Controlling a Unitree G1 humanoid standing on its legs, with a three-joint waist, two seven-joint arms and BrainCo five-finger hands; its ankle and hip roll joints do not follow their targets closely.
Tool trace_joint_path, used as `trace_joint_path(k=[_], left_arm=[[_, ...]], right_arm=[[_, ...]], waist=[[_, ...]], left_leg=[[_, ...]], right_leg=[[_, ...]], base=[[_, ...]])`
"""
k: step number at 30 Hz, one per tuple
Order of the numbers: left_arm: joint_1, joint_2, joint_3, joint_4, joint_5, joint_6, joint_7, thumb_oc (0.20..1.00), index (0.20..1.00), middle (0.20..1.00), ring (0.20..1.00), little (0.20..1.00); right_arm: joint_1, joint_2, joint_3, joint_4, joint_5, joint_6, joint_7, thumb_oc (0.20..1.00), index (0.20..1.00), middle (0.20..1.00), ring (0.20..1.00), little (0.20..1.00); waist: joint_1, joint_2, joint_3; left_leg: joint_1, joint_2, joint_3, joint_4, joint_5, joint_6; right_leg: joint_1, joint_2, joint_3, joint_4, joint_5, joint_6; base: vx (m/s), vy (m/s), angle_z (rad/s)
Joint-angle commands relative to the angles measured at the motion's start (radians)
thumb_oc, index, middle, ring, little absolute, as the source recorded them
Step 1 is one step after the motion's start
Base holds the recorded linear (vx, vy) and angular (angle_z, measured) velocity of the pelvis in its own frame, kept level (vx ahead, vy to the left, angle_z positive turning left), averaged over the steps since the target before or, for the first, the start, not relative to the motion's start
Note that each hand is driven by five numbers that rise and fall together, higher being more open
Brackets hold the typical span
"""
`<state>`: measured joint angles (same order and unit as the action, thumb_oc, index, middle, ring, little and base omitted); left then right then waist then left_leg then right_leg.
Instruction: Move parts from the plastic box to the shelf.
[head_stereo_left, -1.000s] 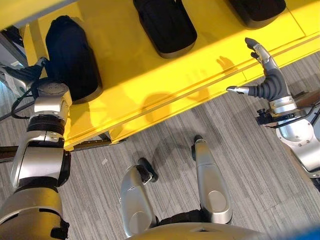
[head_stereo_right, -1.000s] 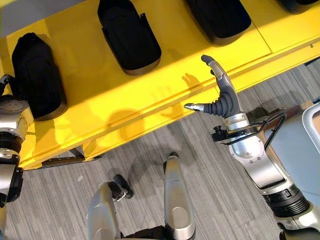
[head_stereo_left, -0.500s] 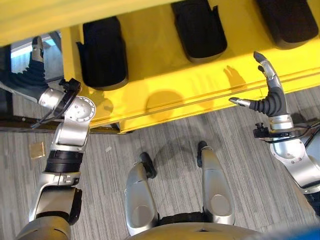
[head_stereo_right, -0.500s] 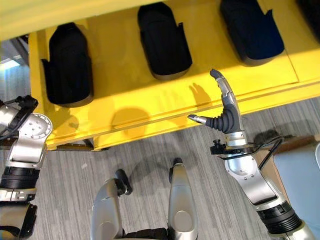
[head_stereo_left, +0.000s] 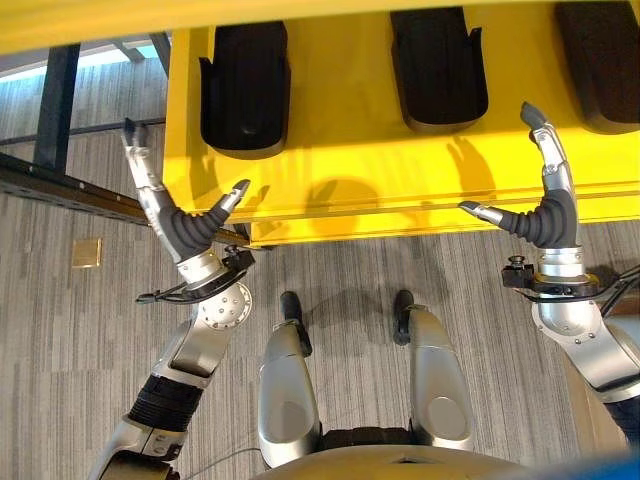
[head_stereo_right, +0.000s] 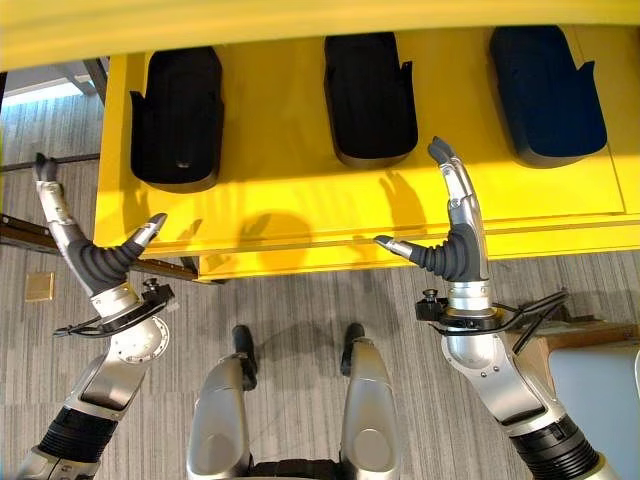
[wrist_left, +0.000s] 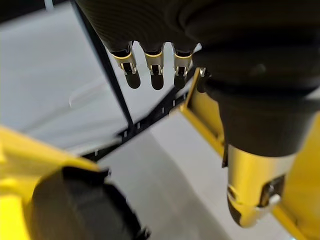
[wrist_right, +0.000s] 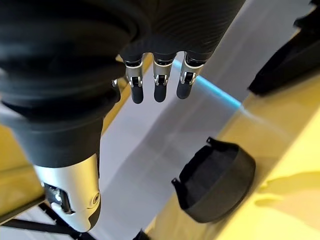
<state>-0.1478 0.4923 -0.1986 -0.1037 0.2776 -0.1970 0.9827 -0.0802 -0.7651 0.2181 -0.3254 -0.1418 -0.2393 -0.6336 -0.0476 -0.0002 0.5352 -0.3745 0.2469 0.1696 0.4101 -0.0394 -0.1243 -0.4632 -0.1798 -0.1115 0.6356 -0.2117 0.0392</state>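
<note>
With fingers straight and thumb spread wide, the left hand (head_stereo_left: 178, 222) holds nothing; it hangs off the shelf's (head_stereo_left: 330, 160) left front corner, over the floor (head_stereo_left: 70, 320). The right hand (head_stereo_left: 545, 205) shows the same pose, fingers extended and thumb out to the side, also empty, at the shelf's front edge toward its right end. The wrist views agree: on each hand the dark-tipped fingers are apart from the thumb with nothing between.

At least four black parts sit on the shelf in a row, three of them in view now, well apart from each other: the left part (head_stereo_left: 245, 88) near the left edge, the middle part (head_stereo_left: 438, 70) near the centre, the right part (head_stereo_right: 545, 92) toward the right end. All lie back from the front edge, probably so they don't slide off. Neither hand touches any of them.

The plastic box cannot be told for sure; a pale grey thing (head_stereo_right: 600, 400) by the right arm might be it.

Judgement: both hands seem free between placings, open so as to take the next part; the next step is likely turning back to the box.
</note>
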Motion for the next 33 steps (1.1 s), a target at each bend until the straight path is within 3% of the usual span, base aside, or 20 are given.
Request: trace_joint_path(k=[1,8,10,14,15,22,28,33], left_arm=[[0.017,0.079,-0.007,-0.003,0.013,0.026,-0.03,1.0,1.0,1.0,1.0,1.0],[0.01,0.125,-0.059,0.081,0.045,0.097,-0.088,1.0,1.0,1.0,1.0,1.0],[0.009,0.128,-0.07,0.096,0.016,0.106,-0.058,1.0,1.0,1.0,1.0,1.0],[0.038,0.123,-0.061,0.107,0.023,0.1,-0.017,1.0,1.0,1.0,1.0,1.0],[0.052,0.123,-0.056,0.108,0.022,0.1,-0.02,1.0,1.0,1.0,1.0,1.0],[0.1,0.164,-0.066,0.148,0.082,0.154,-0.097,1.0,1.0,1.0,1.0,1.0],[0.119,0.185,-0.085,0.189,0.045,0.152,-0.119,1.0,1.0,1.0,1.0,1.0],[0.154,0.19,-0.107,0.204,0.094,0.13,-0.144,1.0,1.0,1.0,1.0,1.0]], right_arm=[[-0.046,0.006,-0.012,-0.006,-0.023,-0.093,-0.071,1.0,1.0,1.0,1.0,1.0],[-0.036,-0.018,-0.027,0.008,-0.014,-0.11,-0.078,1.0,1.0,1.0,1.0,1.0],[-0.03,-0.017,-0.028,0.005,-0.022,-0.104,-0.085,1.0,1.0,1.0,1.0,1.0],[-0.016,-0.008,-0.031,0.006,-0.039,-0.105,-0.099,1.0,1.0,1.0,1.0,1.0],[-0.011,-0.005,-0.031,0.007,-0.046,-0.109,-0.107,1.0,1.0,1.0,1.0,1.0],[0.002,-0.024,-0.036,0.02,-0.028,-0.125,-0.106,1.0,1.0,1.0,1.0,1.0],[0.018,-0.032,-0.052,0.009,-0.029,-0.115,-0.105,1.0,1.0,1.0,1.0,1.0],[0.037,-0.044,-0.061,0.006,-0.016,-0.116,-0.1,1.0,1.0,1.0,1.0,1.0]], waist=[[-0.009,-0.032,-0.035],[-0.026,-0.026,-0.046],[-0.029,-0.026,-0.044],[-0.025,-0.028,-0.045],[-0.023,-0.028,-0.042],[-0.022,-0.026,-0.039],[-0.026,-0.02,-0.04],[-0.029,-0.018,-0.043]], left_leg=[[-0.004,-0.076,0.046,0.092,-0.128,0.105],[0.001,-0.073,0.049,0.116,-0.143,0.111],[-0.007,-0.071,0.059,0.117,-0.126,0.122],[-0.002,-0.076,0.047,0.128,-0.15,0.116],[-0.01,-0.072,0.058,0.123,-0.129,0.124],[-0.003,-0.078,0.048,0.134,-0.156,0.12],[-0.007,-0.08,0.047,0.152,-0.162,0.122],[-0.001,-0.081,0.047,0.151,-0.162,0.125]], right_leg=[[0.08,0.033,-0.068,-0.016,-0.055,-0.02],[0.078,0.03,-0.058,-0.005,-0.058,-0.019],[0.07,0.03,-0.066,-0.009,-0.039,-0.028],[0.077,0.03,-0.056,-0.009,-0.052,-0.019],[0.069,0.029,-0.065,-0.016,-0.033,-0.028],[0.072,0.025,-0.052,0.001,-0.055,-0.017],[0.071,0.024,-0.052,0.004,-0.056,-0.017],[0.073,0.023,-0.049,0.008,-0.059,-0.02]], base=[[0.08,-0.009,-0.03],[0.05,0.025,0.01],[0.0,0.011,0.0],[0.02,-0.007,-0.04],[-0.05,-0.03,-0.02],[0.02,0.004,0.0],[0.02,0.001,-0.01],[0.02,0.008,0.0]])
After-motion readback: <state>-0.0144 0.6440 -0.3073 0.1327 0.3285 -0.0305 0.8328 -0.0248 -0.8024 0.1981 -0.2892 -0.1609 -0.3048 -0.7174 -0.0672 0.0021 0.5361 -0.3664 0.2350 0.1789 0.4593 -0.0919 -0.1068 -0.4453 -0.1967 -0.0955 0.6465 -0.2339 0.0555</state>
